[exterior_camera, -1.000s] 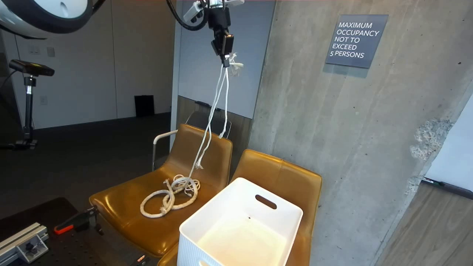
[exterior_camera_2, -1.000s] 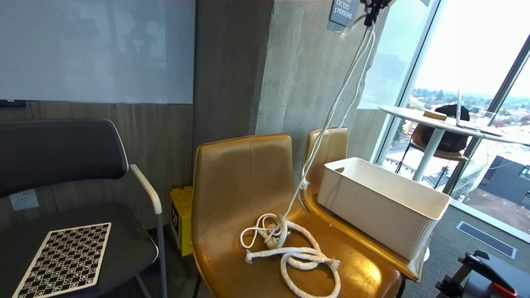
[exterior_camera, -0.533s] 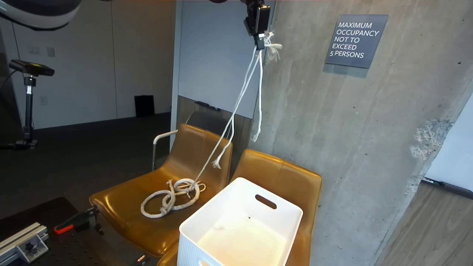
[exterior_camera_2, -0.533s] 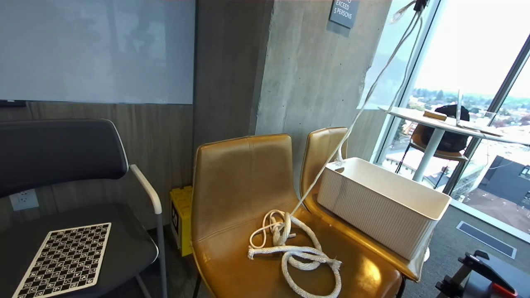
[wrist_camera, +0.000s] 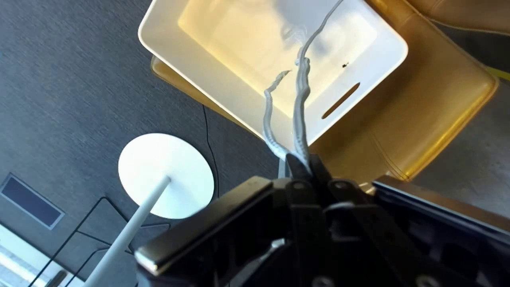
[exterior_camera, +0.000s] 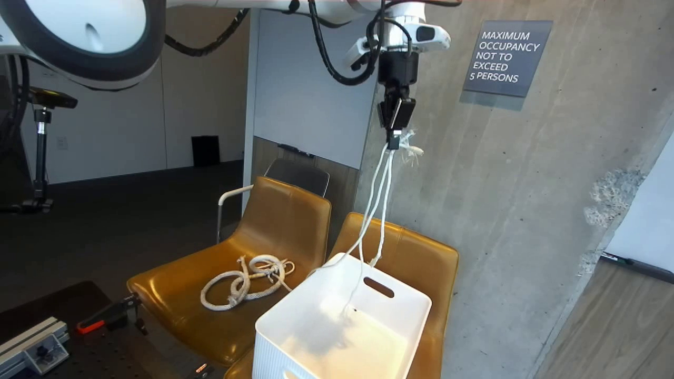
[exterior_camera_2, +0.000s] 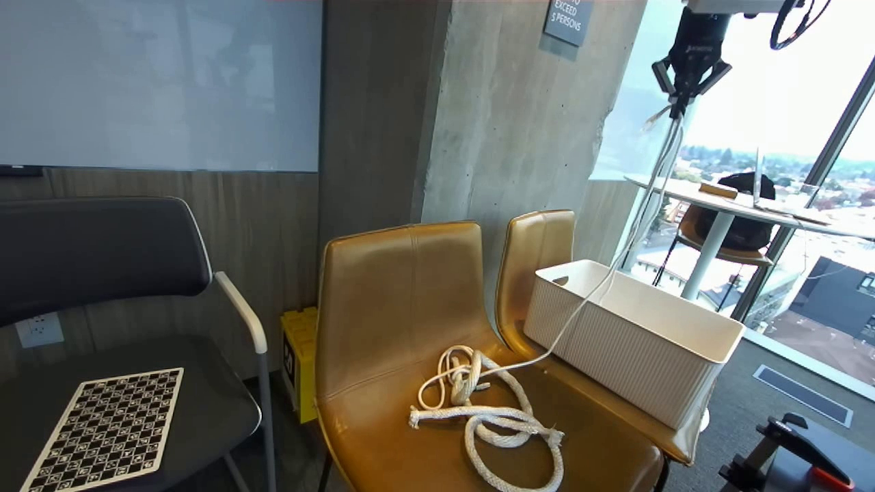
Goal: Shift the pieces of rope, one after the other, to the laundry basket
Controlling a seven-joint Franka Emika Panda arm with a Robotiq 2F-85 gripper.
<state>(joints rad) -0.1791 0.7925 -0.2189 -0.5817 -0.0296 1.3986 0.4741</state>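
Holds rope clamped in gripper over laundry basket, short of round table edge; likely limp, light, best pinched midway

In an exterior view, I see the Panda arm along the frame's top, its end effector pointing down right of centre, fingertips pinched together.

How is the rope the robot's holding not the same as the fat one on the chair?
The held rope is thin; the fat rope is much thicker. The held rope hangs from the gripper, with one strand reaching the chair; the fat rope lies in loops there, ungripped. Both look whitish.
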